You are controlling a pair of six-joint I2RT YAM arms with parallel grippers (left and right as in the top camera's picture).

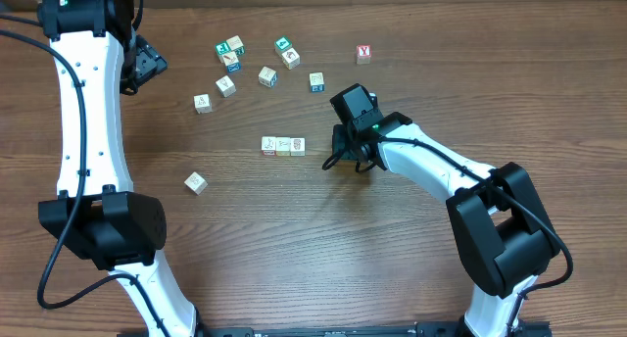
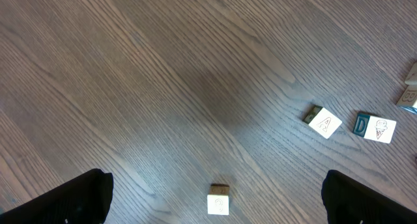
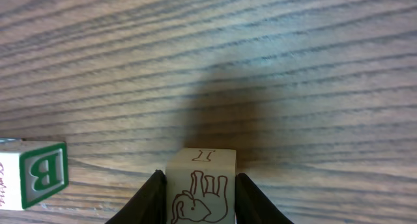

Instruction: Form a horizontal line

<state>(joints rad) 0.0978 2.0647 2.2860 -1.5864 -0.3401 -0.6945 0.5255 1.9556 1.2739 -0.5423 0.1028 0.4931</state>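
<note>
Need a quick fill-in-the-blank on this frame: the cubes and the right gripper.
1. The row in the middle of the table has ___ cubes.
2. The cube between the fingers of the right gripper shows a drawn ___.
3. In the right wrist view, the green-lettered cube at the left edge reads ___.
Missing words: three; elephant; B.

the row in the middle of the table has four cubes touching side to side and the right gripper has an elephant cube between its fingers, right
Not quite. The row has three cubes touching side to side, not four, as the overhead view shows. The right gripper does have the elephant cube between its fingers.
</note>
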